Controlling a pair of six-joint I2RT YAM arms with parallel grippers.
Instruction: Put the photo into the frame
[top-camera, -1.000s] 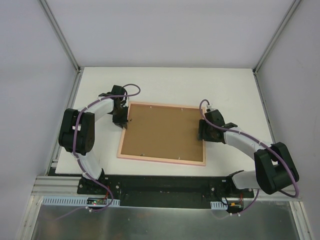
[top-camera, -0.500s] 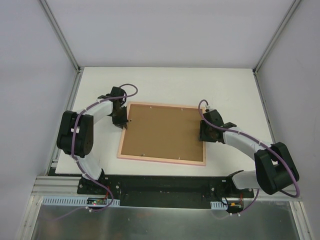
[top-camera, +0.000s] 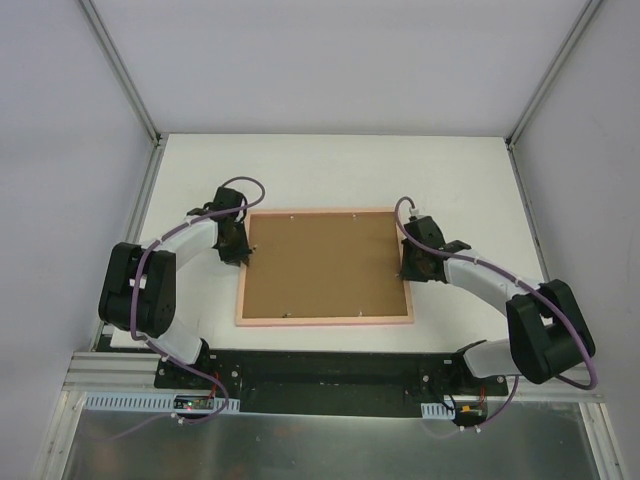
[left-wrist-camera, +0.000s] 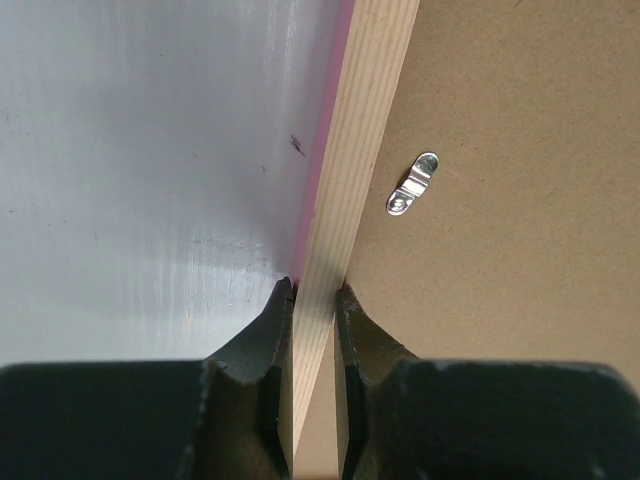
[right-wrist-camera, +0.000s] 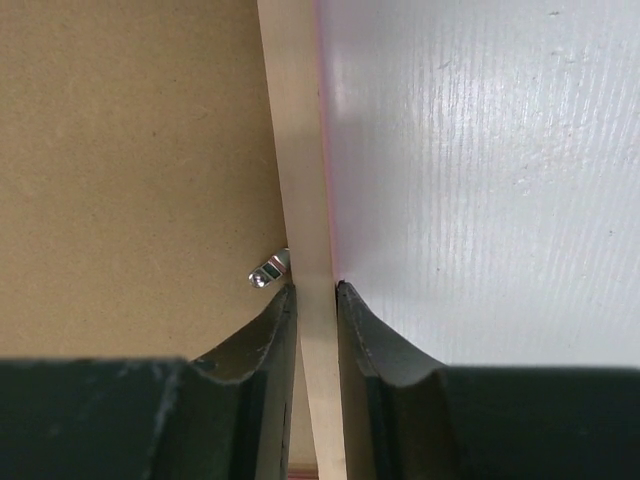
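The frame (top-camera: 325, 320) lies back up on the white table, its pale peach rim around a brown backing board (top-camera: 325, 265). The photo is hidden. My left gripper (top-camera: 240, 250) is shut on the frame's left edge. In the left wrist view its jaws (left-wrist-camera: 314, 295) pinch the pale wooden rim (left-wrist-camera: 360, 150), with pink showing underneath. My right gripper (top-camera: 405, 262) is shut on the frame's right edge. In the right wrist view its jaws (right-wrist-camera: 315, 290) clamp the rim (right-wrist-camera: 298, 150).
Small metal turn clips (left-wrist-camera: 413, 184) (right-wrist-camera: 269, 270) sit on the backing board (left-wrist-camera: 500, 200) beside the rim. White table (top-camera: 330, 170) surrounds the frame. Enclosure walls and posts stand at the left, right and back.
The frame has turned slightly counterclockwise and now lies square to the table's front edge. The left gripper moved with it, still clamped on its left edge, and the right gripper has closed on its right edge.
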